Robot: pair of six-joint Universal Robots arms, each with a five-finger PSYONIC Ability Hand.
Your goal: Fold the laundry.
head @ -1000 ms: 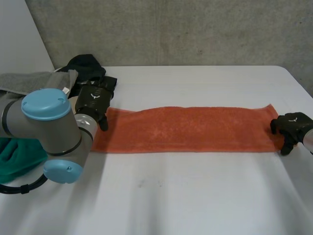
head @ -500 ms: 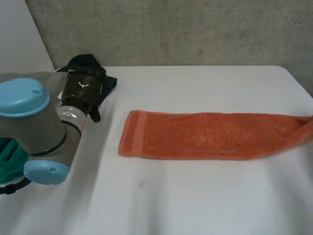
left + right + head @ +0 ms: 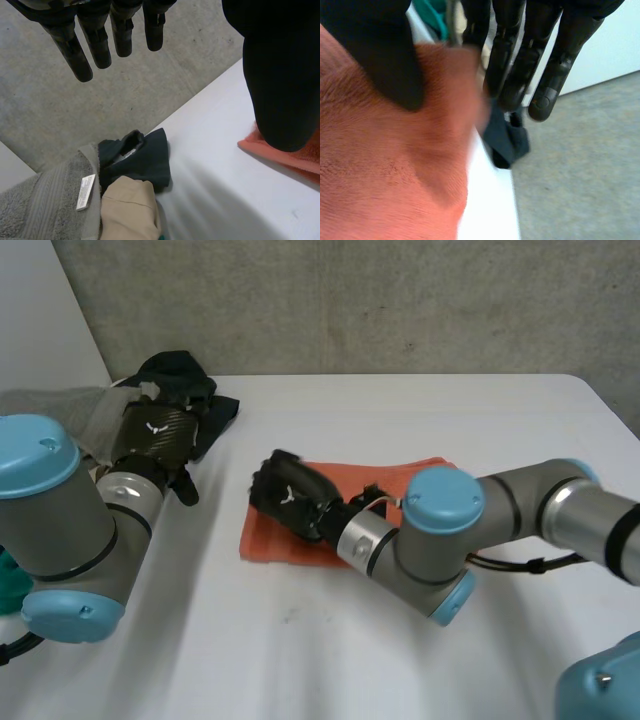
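Note:
An orange towel point(image 3: 285, 543) lies folded in half on the white table point(image 3: 420, 410), near the middle. My right arm reaches across it from the right. My right hand point(image 3: 288, 496) hovers over the towel's left end, fingers fairly straight and thumb apart, open. In the right wrist view the towel point(image 3: 385, 170) spreads under the palm of the right hand point(image 3: 555, 60), its edge near the fingertips. My left hand point(image 3: 152, 438) is raised off the table beside the laundry pile, apart from the towel. Its straight fingers point(image 3: 100, 40) hold nothing, and the towel's corner point(image 3: 300, 157) shows past the thumb.
A laundry pile sits at the table's back left: a black garment point(image 3: 185, 380), a grey towel point(image 3: 60, 405) and a beige piece point(image 3: 130, 205). A teal cloth point(image 3: 8, 570) lies at the left edge behind my left arm. A concrete wall stands behind the table.
My right hand carried the towel's right end over to its left end, folding it in half, then loosened its fingers. My left hand let go of the left end and drew back to the pile.

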